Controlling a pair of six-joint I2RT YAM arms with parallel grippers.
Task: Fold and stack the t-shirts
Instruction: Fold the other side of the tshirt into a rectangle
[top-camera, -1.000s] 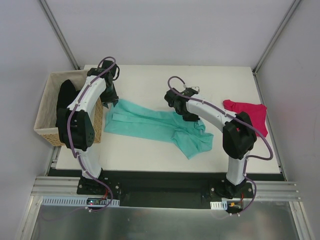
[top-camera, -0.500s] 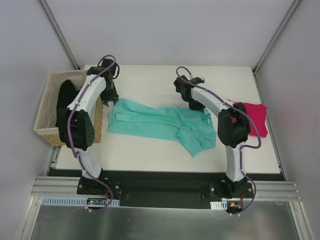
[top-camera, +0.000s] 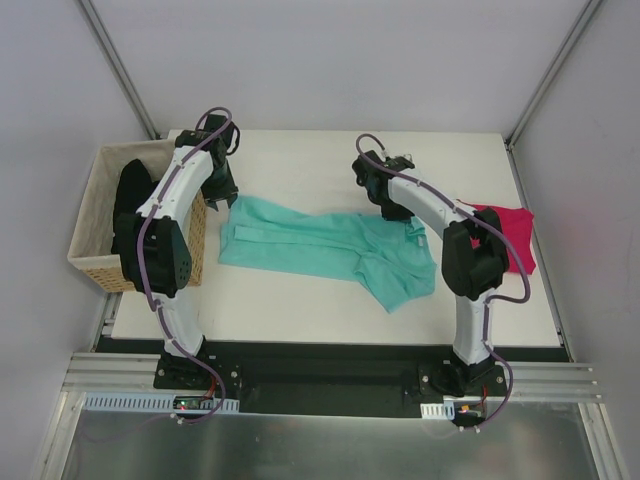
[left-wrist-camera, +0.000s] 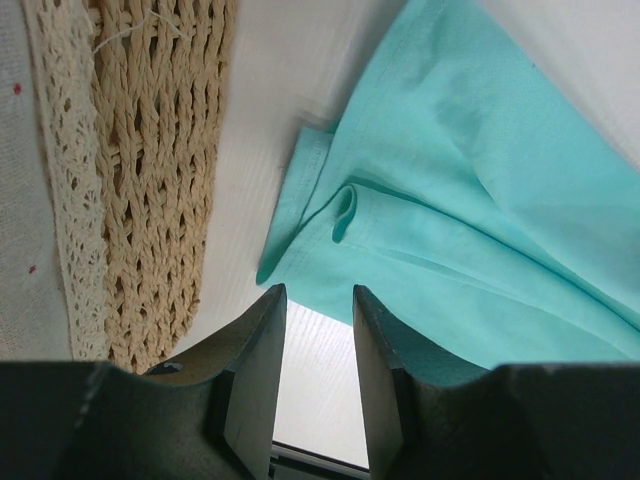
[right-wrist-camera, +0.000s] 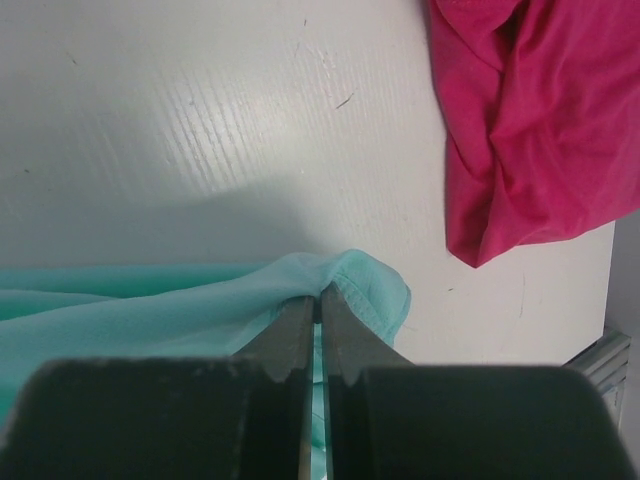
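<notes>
None of the folding is done yet, as far as can be judged, and no stack is seen. One teal-green cloth t-shirt (top-camera: 320, 245) is spread, creased, across the middle of the white table (top-camera: 300, 165). One magenta-pink cloth t-shirt (top-camera: 508, 235) is crumpled at the right edge. Black cloth (top-camera: 128, 200), its number not countable, is heaped in the one tan woven basket (top-camera: 92, 215) at the left. The teal shirt's far right edge is pinched between the closed fingers of the right gripper (right-wrist-camera: 320, 292). The left gripper (left-wrist-camera: 318, 292) is held with fingers parted around nothing, just beside the shirt's left corner.
</notes>
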